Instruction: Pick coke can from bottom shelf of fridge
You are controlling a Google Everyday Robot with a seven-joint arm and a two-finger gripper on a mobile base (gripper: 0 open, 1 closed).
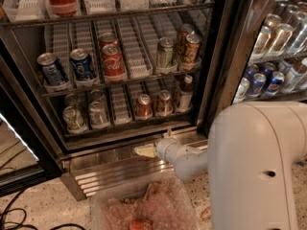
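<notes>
The fridge point(33, 99) stands with its inside exposed. On its bottom shelf point(124, 126), a dark rack with white ribbed dividers, the small red coke can point(144, 105) stands upright near the middle front. A darker brownish-red can point(164, 102) stands just right of it. My gripper point(144, 151) is a cream-coloured tip at the end of the white arm point(184, 159). It hangs below the shelf, in front of the ribbed steel base point(115, 169), about level with the coke can's lane and apart from it.
Silver cans point(74, 119) stand at the shelf's left and a dark bottle point(184, 92) at its right. Bigger red Coca-Cola cans point(112, 61) are on the rack above. A clear bin point(144, 207) sits on the floor below. Pepsi and other cans point(264, 83) stand in the adjoining unit. Cables point(14, 217) lie at left.
</notes>
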